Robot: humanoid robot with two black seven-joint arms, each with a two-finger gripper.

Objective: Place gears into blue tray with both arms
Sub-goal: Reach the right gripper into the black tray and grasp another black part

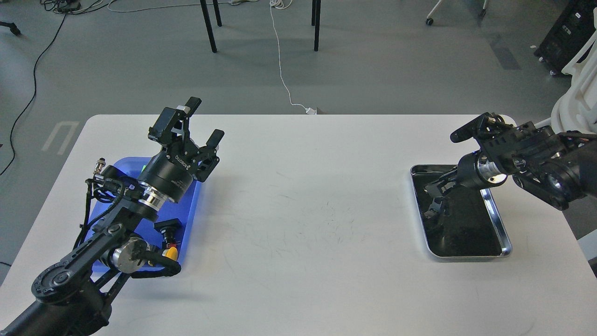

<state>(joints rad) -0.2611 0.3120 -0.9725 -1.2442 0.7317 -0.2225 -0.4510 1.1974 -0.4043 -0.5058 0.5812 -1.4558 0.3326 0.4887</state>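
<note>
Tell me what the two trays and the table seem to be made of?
Blue tray: likely plastic, going by its uniform bright colour and rounded corner. Right tray: probably metal, with a shiny silver rim; its dark inside looks glossy. Table: a matte white top, perhaps laminate, finely scuffed.

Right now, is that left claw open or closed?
Open. The left gripper has its two fingers spread apart high over the table, past the blue tray, nothing between them.
</note>
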